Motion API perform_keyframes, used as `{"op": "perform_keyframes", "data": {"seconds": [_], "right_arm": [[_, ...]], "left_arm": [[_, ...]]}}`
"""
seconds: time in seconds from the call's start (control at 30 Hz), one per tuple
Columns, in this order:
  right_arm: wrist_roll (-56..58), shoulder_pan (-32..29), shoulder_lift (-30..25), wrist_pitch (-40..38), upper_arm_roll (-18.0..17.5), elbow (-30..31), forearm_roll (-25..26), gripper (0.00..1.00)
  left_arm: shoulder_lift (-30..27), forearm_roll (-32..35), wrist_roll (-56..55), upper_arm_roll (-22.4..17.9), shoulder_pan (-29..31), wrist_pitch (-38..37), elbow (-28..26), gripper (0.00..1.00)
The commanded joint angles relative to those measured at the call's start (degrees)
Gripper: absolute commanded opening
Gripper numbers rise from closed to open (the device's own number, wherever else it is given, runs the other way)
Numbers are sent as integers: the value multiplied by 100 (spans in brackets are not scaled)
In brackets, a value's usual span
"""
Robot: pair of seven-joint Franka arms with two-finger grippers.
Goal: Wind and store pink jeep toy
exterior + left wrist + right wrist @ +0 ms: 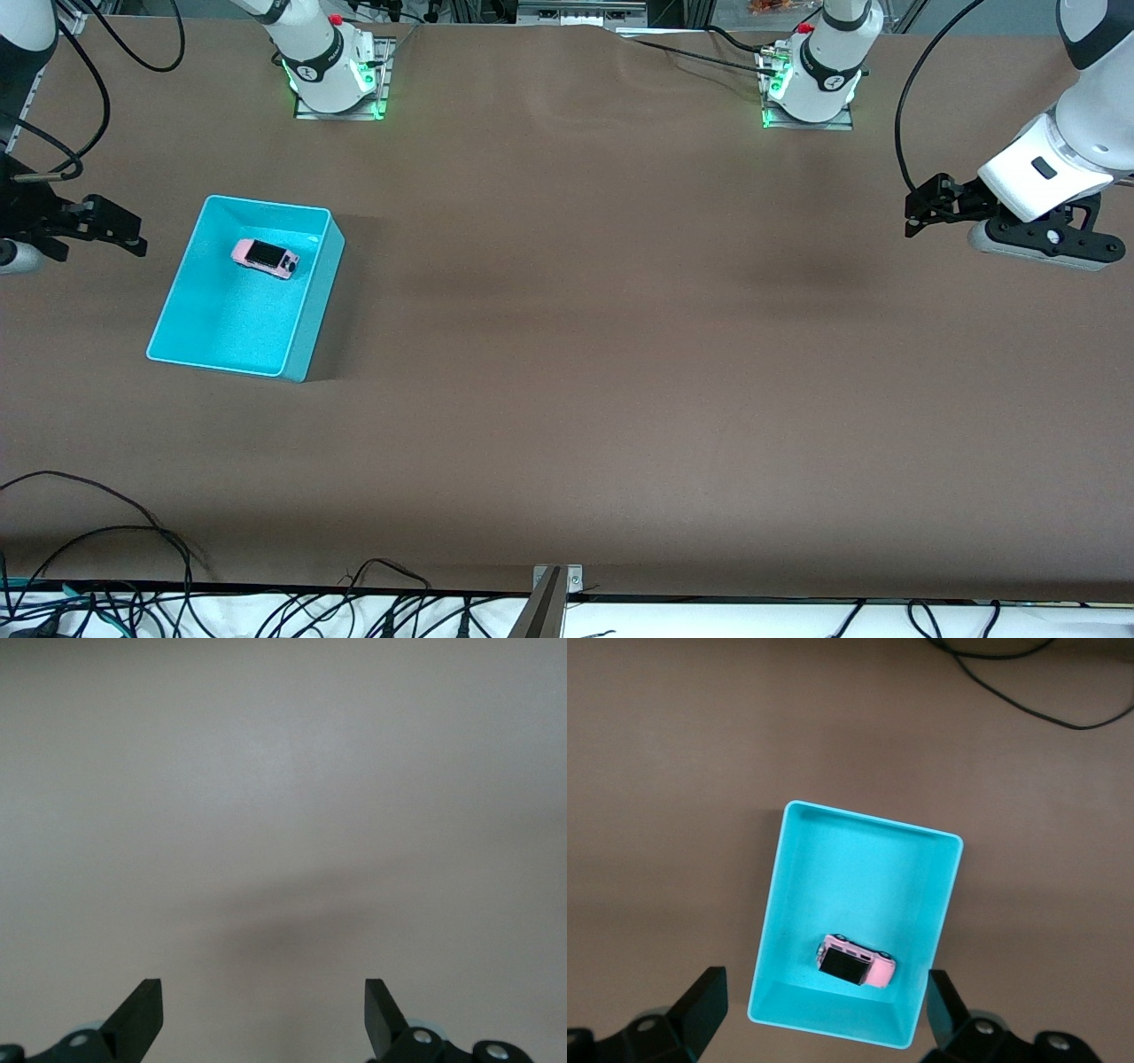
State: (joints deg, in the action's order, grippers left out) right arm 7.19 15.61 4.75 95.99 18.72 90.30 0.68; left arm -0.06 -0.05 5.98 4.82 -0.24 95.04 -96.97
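Note:
The pink jeep toy (265, 258) with its black roof panel lies inside the turquoise bin (314, 301), near the bin's end closest to the robots' bases. It also shows in the right wrist view (856, 962), upright on its wheels on the floor of the bin (859, 877). My right gripper (133, 235) is open and empty, raised beside the bin toward the right arm's end of the table; its fingers frame the bin's end in the right wrist view (824, 1010). My left gripper (912, 217) is open and empty, waiting over bare table at the left arm's end (264, 1010).
The brown table (576, 354) stretches wide between the bin and the left gripper. Loose black cables (115, 532) and a metal bracket (554, 589) lie along the table edge nearest the front camera. A cable (1028, 691) crosses the table near the bin.

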Motion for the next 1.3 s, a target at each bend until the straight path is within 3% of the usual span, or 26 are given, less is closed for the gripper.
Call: {"op": "perform_keyframes", "data": {"seconds": [0.0,0.5,1.27], "right_arm": [[-87,13,53,-186,9,-223,266,100],[-121,4,-325,-625,27,-21,213,100],[-104,13,-62,-616,9,-320,99,100]], "left_arm": [[103,58,17,-17,-28,-144,214,100],[103,58,26,-25,-20,-144,214,100],[103,58,17,-17,-20,-144,214,100]]}}
